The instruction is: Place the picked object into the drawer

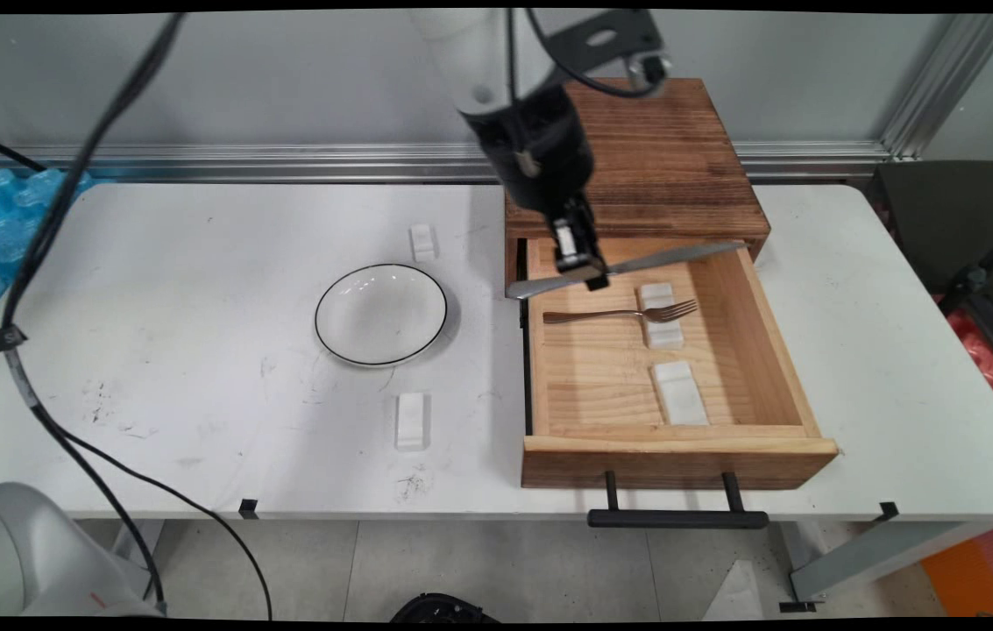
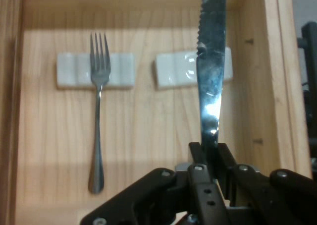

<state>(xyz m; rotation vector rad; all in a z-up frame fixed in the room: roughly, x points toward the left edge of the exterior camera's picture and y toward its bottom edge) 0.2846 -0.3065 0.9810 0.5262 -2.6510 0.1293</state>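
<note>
The pincer (image 1: 585, 273) grasps a knife (image 1: 636, 264) firmly, holding it level over the open wooden drawer (image 1: 759, 350), with a fork (image 1: 619, 314) lying just below it.

White table (image 1: 154, 263), plate (image 1: 380, 314), wooden drawer unit (image 1: 671, 175)

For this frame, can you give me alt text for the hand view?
The black two-finger hand grips a serrated steel knife above an open wooden drawer. In the drawer, a silver fork rests its tines on one white rest; another white rest sits beside it.
</note>
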